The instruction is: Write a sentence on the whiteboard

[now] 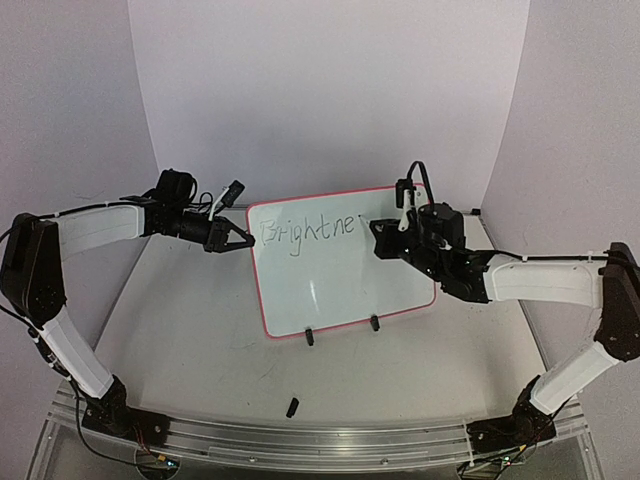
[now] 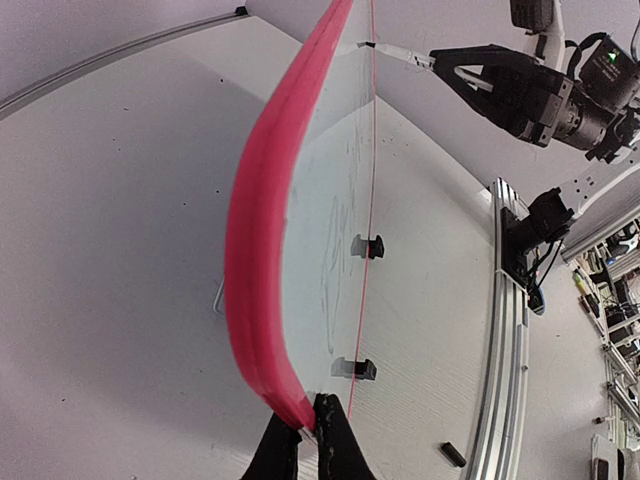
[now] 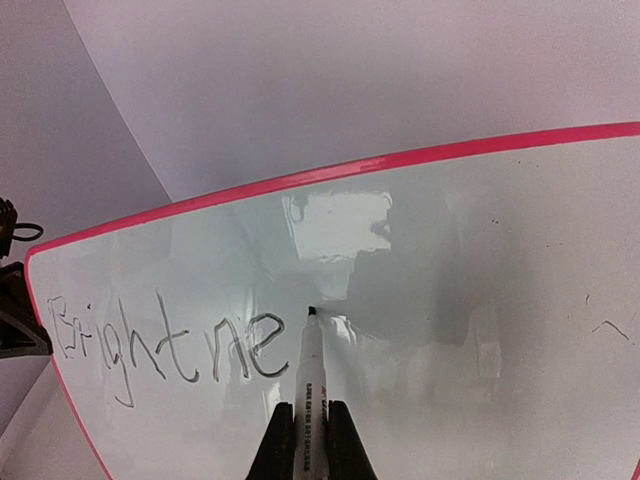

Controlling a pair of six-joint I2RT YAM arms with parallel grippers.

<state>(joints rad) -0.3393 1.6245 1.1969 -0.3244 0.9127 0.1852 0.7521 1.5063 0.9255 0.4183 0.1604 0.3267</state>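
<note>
The whiteboard [image 1: 350, 275] stands upright on two black clip feet in mid table, white with a red-pink frame. The sentence [image 1: 305, 231] reads "Brightne" along its top left; it also shows in the right wrist view [image 3: 170, 345]. My left gripper [image 1: 243, 238] is shut on the board's upper left frame edge [image 2: 262, 250], fingertips [image 2: 335, 440] pinching it. My right gripper [image 1: 385, 238] is shut on a white marker [image 3: 310, 385]; its dark tip [image 3: 311, 312] touches the board just right of the "e".
A small black cap [image 1: 293, 406] lies on the table near the front rail, also in the left wrist view [image 2: 452, 454]. The metal rail [image 1: 300, 440] runs along the near edge. White curved backdrop walls surround the table.
</note>
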